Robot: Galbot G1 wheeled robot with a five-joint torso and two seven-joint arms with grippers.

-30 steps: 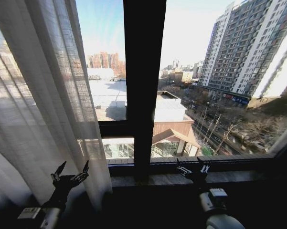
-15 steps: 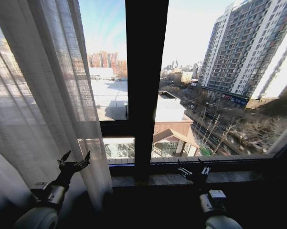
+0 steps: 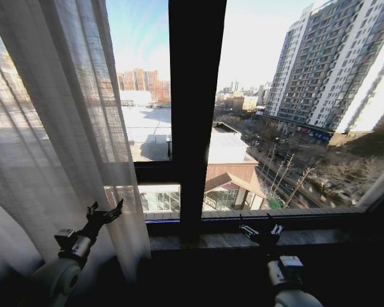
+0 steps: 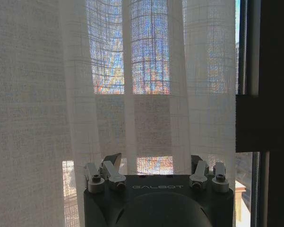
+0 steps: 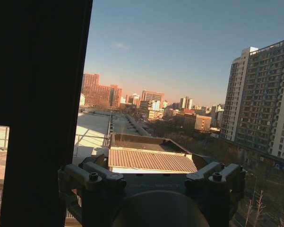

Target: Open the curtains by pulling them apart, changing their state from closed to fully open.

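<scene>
Jaws of left gripper (image 3: 105,210) spread wide before curtains (image 3: 57,128), gripping nothing.

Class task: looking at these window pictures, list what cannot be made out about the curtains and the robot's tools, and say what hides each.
- Right curtain panel: cut off by the head view's right edge.
- Left curtain top and hem: beyond the head view's edges.
- Whether the left tool touches the fabric: no view settles it.
- Sill below the right tool: lost in shadow.

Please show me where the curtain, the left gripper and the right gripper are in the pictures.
curtain (image 3: 57,128): head view, on its pleated folds.
left gripper (image 3: 105,212): head view, between its open fingertips.
right gripper (image 3: 261,228): head view, between its open fingertips.
</scene>
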